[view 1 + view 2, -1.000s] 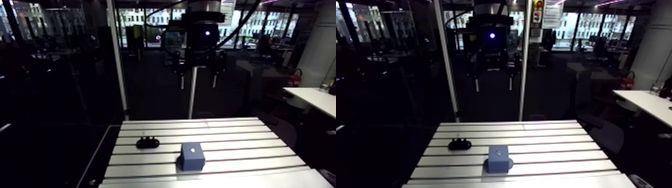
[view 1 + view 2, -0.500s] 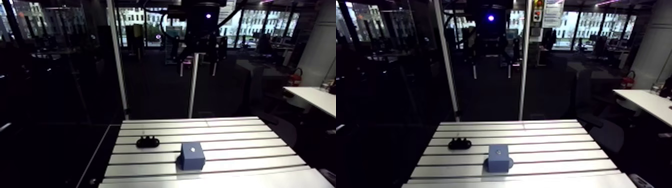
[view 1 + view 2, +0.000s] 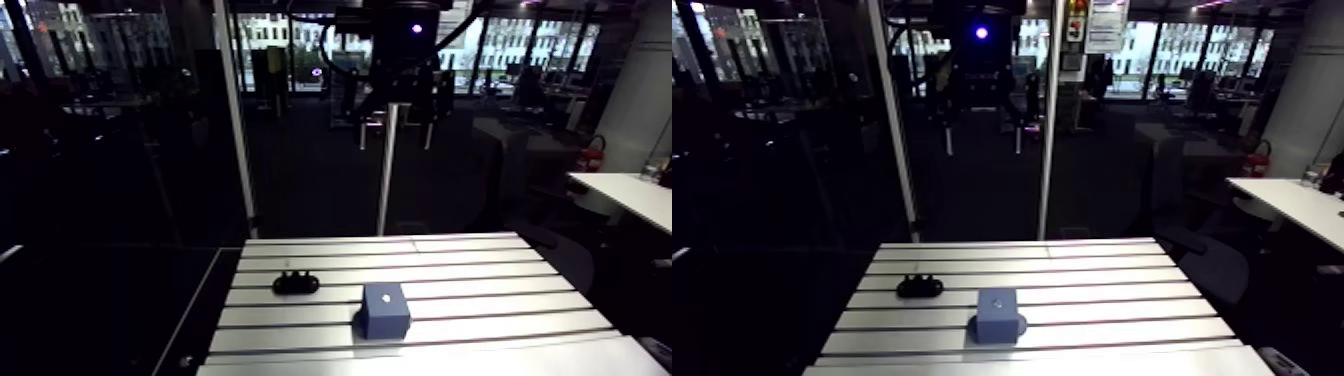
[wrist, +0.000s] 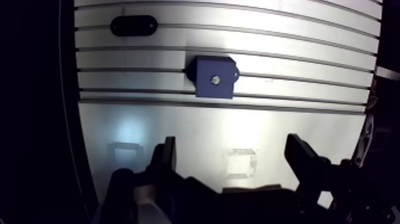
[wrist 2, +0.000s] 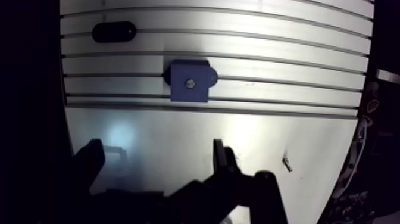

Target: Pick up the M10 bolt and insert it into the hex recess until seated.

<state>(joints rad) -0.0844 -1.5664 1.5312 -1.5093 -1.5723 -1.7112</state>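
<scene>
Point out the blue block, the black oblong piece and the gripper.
blue block (image 4: pixel 208 83), wrist view, on its top face.
black oblong piece (image 4: pixel 134 25), wrist view, on its middle.
gripper (image 4: pixel 234 159), wrist view, midway between its open fingertips.

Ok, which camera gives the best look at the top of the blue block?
The wrist view. It looks almost straight down on the blue block, so its top face and the small silvery spot at its centre show plainly. The arm view sees it small and at a slant, with the spot only a faint dot.
</scene>
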